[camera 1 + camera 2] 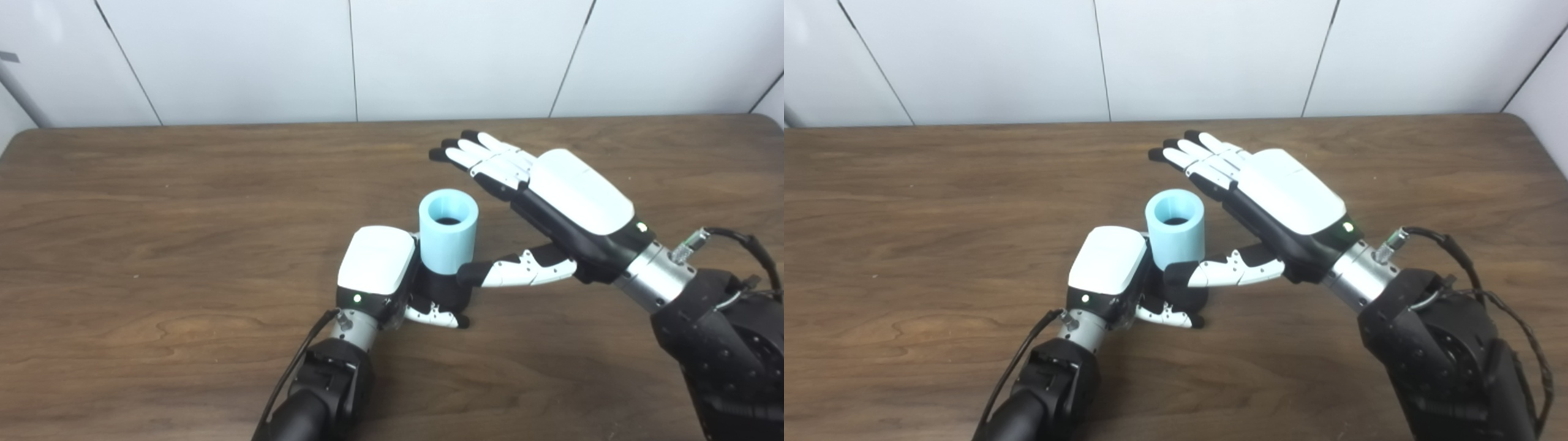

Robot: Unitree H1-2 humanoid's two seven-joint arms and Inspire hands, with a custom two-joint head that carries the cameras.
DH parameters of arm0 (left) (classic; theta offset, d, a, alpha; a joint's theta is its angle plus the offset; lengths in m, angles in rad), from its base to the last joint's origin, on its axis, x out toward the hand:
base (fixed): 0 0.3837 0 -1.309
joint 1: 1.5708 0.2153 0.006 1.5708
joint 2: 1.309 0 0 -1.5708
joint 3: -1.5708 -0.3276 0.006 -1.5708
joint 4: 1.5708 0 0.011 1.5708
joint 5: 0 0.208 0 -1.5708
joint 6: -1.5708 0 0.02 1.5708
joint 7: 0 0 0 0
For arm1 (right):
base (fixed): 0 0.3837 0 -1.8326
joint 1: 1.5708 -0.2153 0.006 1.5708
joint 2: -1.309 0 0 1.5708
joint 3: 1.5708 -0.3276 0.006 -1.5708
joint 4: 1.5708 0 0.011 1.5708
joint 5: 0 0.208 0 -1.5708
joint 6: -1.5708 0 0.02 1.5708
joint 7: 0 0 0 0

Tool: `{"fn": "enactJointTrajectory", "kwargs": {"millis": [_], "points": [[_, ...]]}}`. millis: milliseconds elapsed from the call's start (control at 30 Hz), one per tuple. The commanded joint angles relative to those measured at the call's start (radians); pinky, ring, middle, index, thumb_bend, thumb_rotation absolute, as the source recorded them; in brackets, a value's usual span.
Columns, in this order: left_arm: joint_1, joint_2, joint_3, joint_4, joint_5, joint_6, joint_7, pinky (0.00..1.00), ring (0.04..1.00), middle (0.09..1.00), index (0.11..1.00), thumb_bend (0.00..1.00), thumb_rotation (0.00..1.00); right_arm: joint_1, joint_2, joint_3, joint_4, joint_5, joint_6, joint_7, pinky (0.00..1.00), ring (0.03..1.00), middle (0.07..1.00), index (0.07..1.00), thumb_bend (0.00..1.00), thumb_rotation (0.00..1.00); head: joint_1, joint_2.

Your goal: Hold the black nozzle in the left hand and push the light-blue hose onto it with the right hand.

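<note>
Near the middle of the brown wooden surface (184, 202), the light-blue hose (448, 231) stands upright as a short, thick tube, its open end facing up and showing a dark hole inside. Its lower end sits on the black nozzle (446, 289), of which only a dark base shows below the blue.

On the left, the left robot hand (392, 272) is closed around that black base, its white back turned up and its thumb curled across the front, just below the hose. The hose's left side touches or nearly touches the white shell of this hand.

On the right, the right robot hand (542, 202) holds nothing. Its fingers (474, 153) are stretched out nearly straight and close together, pointing up and to the left, above and behind the top of the hose and clear of it. Its thumb (520, 269) reaches out low toward the left, with the dark tip just beside the nozzle base at the hose's lower right; I cannot tell whether it touches.

Behind the surface rises a plain white panelled wall (429, 55).
</note>
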Motion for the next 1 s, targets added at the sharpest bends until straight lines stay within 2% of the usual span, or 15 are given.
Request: {"fn": "enactJointTrajectory", "kwargs": {"millis": [0,33,100,233,300,333,400,433,533,700,800,867,967], "points": [[0.052,0.014,-0.021,0.056,-0.038,-0.009,-0.101,0.47,0.482,0.43,0.483,0.53,0.0,-0.022,0.005,-0.019,-0.033,0.012,0.003,-0.012,0.92,0.981,0.952,0.926,0.56,1.0,-0.001,0.001],[0.053,0.013,-0.019,0.056,-0.042,-0.01,-0.097,0.47,0.487,0.437,0.483,0.53,0.0,-0.021,0.006,-0.021,-0.033,0.015,0.004,-0.013,0.92,0.979,0.951,0.926,0.56,1.0,-0.001,0.002],[0.055,0.014,-0.016,0.055,-0.044,-0.013,-0.086,0.52,0.539,0.507,0.474,0.52,0.0,-0.018,0.009,-0.024,-0.033,0.016,0.006,-0.013,0.93,0.98,0.95,0.928,0.57,1.0,0.001,0.002],[0.051,0.02,-0.015,0.039,-0.045,-0.01,-0.116,0.57,0.611,0.527,0.47,0.52,0.0,-0.014,0.013,-0.03,-0.034,0.016,0.013,-0.011,0.92,0.977,0.949,0.93,0.58,1.0,0.0,0.001],[0.047,0.031,-0.016,0.03,-0.054,-0.024,-0.12,0.63,0.67,0.636,0.49,0.52,0.05,-0.011,0.014,-0.03,-0.034,0.011,0.014,-0.011,0.9,0.972,0.947,0.928,0.59,1.0,-0.001,0.002],[0.046,0.034,-0.015,0.026,-0.059,-0.031,-0.119,0.65,0.683,0.655,0.494,0.52,0.06,-0.01,0.015,-0.03,-0.034,0.012,0.015,-0.011,0.89,0.97,0.946,0.928,0.59,1.0,0.0,0.001],[0.044,0.038,-0.014,0.015,-0.058,-0.037,-0.123,0.71,0.719,0.696,0.658,0.81,0.13,-0.006,0.018,-0.031,-0.032,0.011,0.018,-0.013,0.89,0.965,0.944,0.93,0.6,1.0,0.004,0.001],[0.043,0.039,-0.014,0.009,-0.055,-0.037,-0.126,0.73,0.733,0.713,0.691,0.87,0.16,-0.004,0.019,-0.031,-0.031,0.01,0.018,-0.014,0.89,0.964,0.944,0.932,0.6,1.0,0.004,0.001],[0.04,0.042,-0.013,0.0,-0.045,-0.042,-0.128,0.76,0.773,0.763,0.743,0.98,0.25,0.002,0.02,-0.028,-0.029,-0.005,0.018,-0.009,0.91,0.97,0.946,0.942,0.58,1.0,0.005,0.001],[0.028,0.054,-0.017,-0.005,-0.025,-0.045,-0.156,0.84,0.848,0.847,0.815,1.0,0.31,0.012,0.031,-0.027,-0.019,-0.011,0.015,-0.018,0.95,0.978,0.953,0.979,0.54,0.95,0.0,0.0],[0.026,0.058,-0.016,-0.01,-0.012,-0.048,-0.164,0.88,0.876,0.87,0.837,1.0,0.32,0.018,0.033,-0.026,-0.014,-0.019,0.011,-0.022,0.95,0.978,0.959,0.993,0.54,0.96,0.002,0.001],[0.026,0.059,-0.013,-0.014,-0.008,-0.049,-0.162,0.9,0.882,0.871,0.842,1.0,0.32,0.023,0.033,-0.027,-0.011,-0.02,0.011,-0.023,0.95,0.981,0.964,0.998,0.55,0.96,0.001,0.001],[0.027,0.056,-0.007,-0.018,0.0,-0.049,-0.156,0.84,0.825,0.819,0.806,1.0,0.32,0.032,0.032,-0.03,-0.007,-0.019,0.01,-0.026,0.96,0.989,0.973,1.0,0.55,0.97,0.002,0.002]]}}
